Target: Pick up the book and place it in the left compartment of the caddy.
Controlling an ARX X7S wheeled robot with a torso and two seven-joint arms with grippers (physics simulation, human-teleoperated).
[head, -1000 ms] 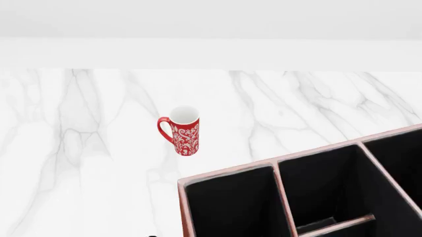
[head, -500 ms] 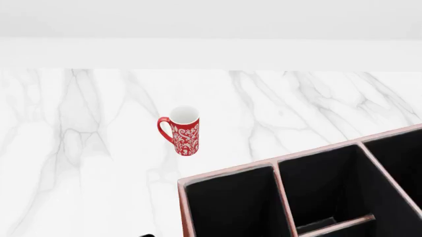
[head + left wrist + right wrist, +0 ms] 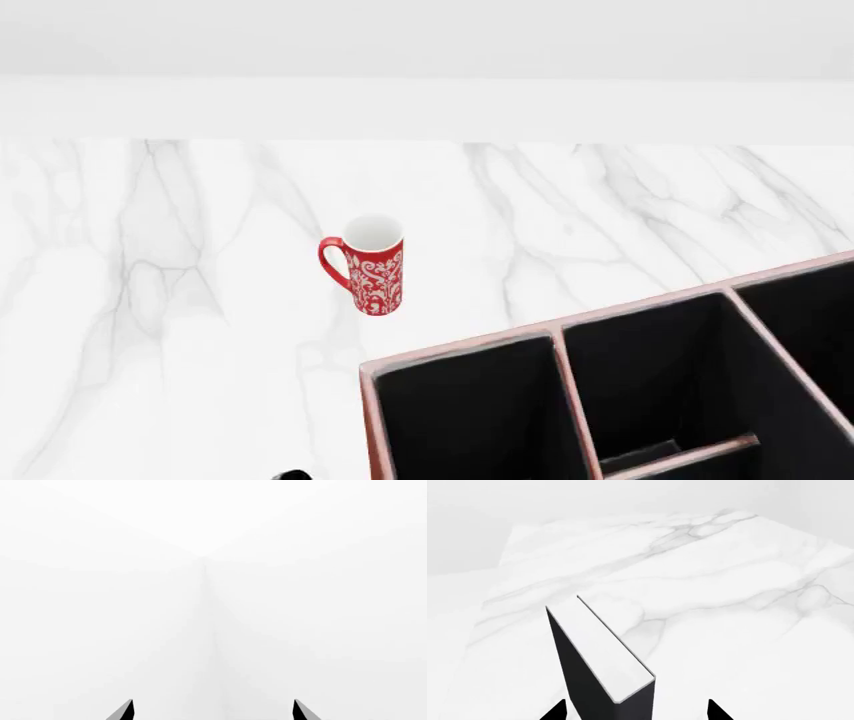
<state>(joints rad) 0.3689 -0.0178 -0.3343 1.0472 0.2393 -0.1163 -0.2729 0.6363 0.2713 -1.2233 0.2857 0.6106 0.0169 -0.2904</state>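
Note:
The book (image 3: 602, 655) shows only in the right wrist view. It is a thick black hardcover with white page edges, standing upright on the marble top. My right gripper (image 3: 636, 709) is open with one fingertip on each side of the book. One tip lies close to a cover, and a clear gap separates the other tip from the book. In the head view the reddish-brown caddy (image 3: 461, 352) fills the lower right. Its left compartment (image 3: 467, 425) is black-lined and holds nothing. My left gripper (image 3: 213, 711) is open and faces a blank white surface.
A red patterned mug (image 3: 363, 265) stands on the white marble counter (image 3: 160, 300), up and to the left of the caddy's near corner. A crossbar (image 3: 681, 455) splits the caddy's middle bay. A small dark tip (image 3: 287, 474) pokes in at the head view's bottom edge.
The small dark tip at the bottom edge of the head view has grown and crept slightly left. The mug and the caddy have not moved.

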